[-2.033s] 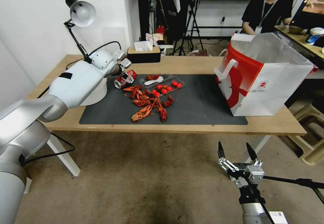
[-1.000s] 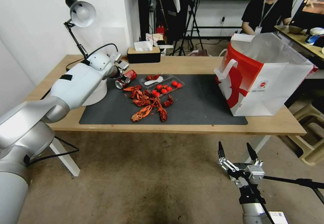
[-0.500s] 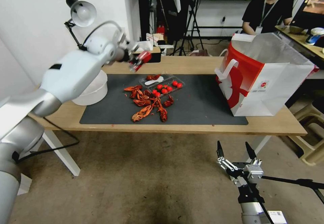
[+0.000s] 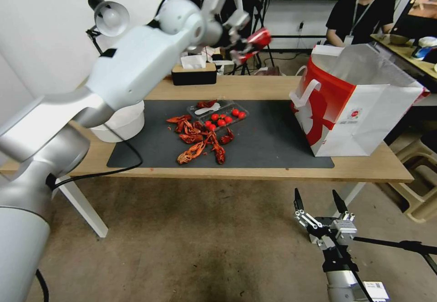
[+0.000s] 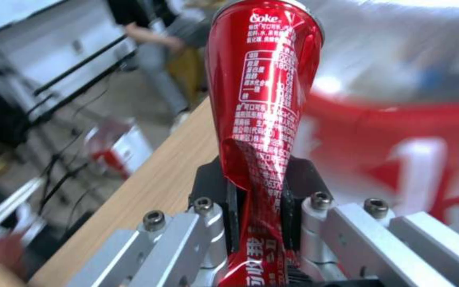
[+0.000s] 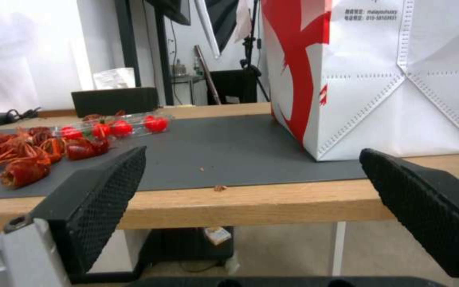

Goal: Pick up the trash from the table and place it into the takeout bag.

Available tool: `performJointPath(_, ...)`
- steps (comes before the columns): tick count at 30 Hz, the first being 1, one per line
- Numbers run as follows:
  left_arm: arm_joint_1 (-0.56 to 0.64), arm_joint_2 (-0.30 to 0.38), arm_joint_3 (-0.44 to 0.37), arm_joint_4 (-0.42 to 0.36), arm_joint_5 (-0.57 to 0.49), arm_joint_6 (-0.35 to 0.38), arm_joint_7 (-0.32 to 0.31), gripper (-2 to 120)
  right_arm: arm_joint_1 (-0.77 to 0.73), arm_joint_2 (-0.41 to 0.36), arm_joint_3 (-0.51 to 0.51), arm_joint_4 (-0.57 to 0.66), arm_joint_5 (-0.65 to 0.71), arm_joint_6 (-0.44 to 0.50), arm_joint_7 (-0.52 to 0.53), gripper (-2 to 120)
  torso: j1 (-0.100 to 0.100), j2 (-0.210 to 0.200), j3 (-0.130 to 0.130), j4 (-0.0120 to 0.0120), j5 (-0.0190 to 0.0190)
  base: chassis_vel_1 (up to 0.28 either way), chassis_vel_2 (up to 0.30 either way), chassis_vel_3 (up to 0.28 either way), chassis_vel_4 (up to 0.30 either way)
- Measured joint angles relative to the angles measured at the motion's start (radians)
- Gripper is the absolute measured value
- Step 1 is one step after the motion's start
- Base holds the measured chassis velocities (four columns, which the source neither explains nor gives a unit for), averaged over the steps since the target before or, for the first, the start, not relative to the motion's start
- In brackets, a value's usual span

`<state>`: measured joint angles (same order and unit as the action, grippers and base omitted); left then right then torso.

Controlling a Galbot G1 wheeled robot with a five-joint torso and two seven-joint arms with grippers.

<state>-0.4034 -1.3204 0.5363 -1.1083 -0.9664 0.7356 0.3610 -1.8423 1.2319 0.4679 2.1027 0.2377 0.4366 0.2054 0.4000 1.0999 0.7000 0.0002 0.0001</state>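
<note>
Change: your left gripper (image 4: 242, 47) has lifted the red soda can (image 4: 257, 38) off the table (image 4: 255, 85).
Grip: jaws clamped on the can's crushed middle (image 5: 259, 187).
Reason: height to clear the takeout bag (image 4: 359, 97) ahead.
Right gripper (image 4: 318, 201): parked low, jaws apart.

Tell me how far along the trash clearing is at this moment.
Done: nothing can be confirmed inside the takeout bag. In hand: the left claw is shut on the crushed red soda can, held high above the table, short of the bag. The right claw waits open in front of the table edge.

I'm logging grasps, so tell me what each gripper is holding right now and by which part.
The left gripper holds the can, pinched at its crushed middle, raised above the table near the bag. The right gripper is open, holding nothing.
</note>
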Motion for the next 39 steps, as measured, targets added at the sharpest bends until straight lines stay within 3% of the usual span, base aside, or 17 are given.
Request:
performJointPath(1, 0.0, 0.0, 0.0, 0.0, 0.0, 0.0, 0.0, 13, 0.0, 0.0, 0.0, 0.0, 0.0, 0.0, 0.0, 100, 0.0, 0.0, 0.0, 0.0, 0.0, 0.0, 0.0, 0.0, 0.0)
performJointPath(5, -0.057, -0.142, 0.015, 0.02, -0.028, 0.0, -0.006, 13, 0.009, -0.001, 0.0, -0.008, 0.008, 0.0, -0.001, 100, 0.0, 0.0, 0.0, -0.0003, 0.0003, 0.0, 0.0, 0.0, 0.0)
performJointPath(6, -0.057, -0.142, 0.015, 0.02, -0.028, 0.0, -0.006, 13, 0.009, -0.001, 0.0, -0.008, 0.008, 0.0, -0.001, 100, 0.0, 0.0, 0.0, -0.0003, 0.0003, 0.0, 0.0, 0.0, 0.0)
performJointPath(9, -0.088, -0.262, 0.017, 0.072, -0.035, 0.0, -0.015, 13, 0.011, 0.0, 0.0, -0.01, 0.013, 0.001, -0.001, 100, 0.0, 0.0, 0.0, -0.0008, 0.0006, 0.0, 0.0, 0.0, 0.0)
performJointPath(12, -0.098, -0.295, 0.024, 0.101, -0.039, -0.001, -0.026, 13, 0.009, 0.0, 0.004, -0.011, 0.017, 0.004, -0.003, 100, 0.0, 0.0, 0.0, -0.0015, 0.0009, 0.0, 0.0, 0.0, 0.0)
performJointPath(18, -0.09, -0.297, 0.049, 0.132, -0.041, -0.007, -0.053, 13, 0.002, -0.003, 0.017, -0.014, 0.033, 0.018, -0.009, 100, 0.0, 0.0, 0.0, 0.0006, -0.0003, 0.0, 0.0, 0.0, 0.0)
performJointPath(23, -0.059, -0.295, 0.088, 0.13, -0.084, -0.045, -0.101, 13, -0.003, -0.011, 0.026, -0.022, 0.049, 0.032, -0.013, 100, 0.0, 0.0, 0.0, -0.0006, -0.0001, 0.0, 0.0, 0.0, 0.0)
performJointPath(33, -0.046, -0.291, 0.13, 0.118, -0.15, -0.096, -0.145, 13, -0.008, -0.021, 0.031, -0.026, 0.063, 0.046, -0.015, 100, 0.0, 0.0, 0.0, -0.0002, -0.0001, 0.0, 0.0, 0.0, 0.0)
performJointPath(36, -0.037, -0.29, 0.168, 0.113, -0.201, -0.153, -0.177, 13, -0.008, -0.024, 0.032, -0.026, 0.067, 0.05, -0.016, 100, 0.0, 0.0, 0.0, -0.0003, -0.0001, 0.0, 0.0, 0.0, 0.0)
performJointPath(39, -0.035, -0.289, 0.184, 0.107, -0.211, -0.166, -0.2, 13, -0.008, -0.025, 0.033, -0.028, 0.069, 0.052, -0.017, 100, 0.0, 0.0, 0.0, -0.0002, 0.0, 0.0, 0.0, 0.0, 0.0)
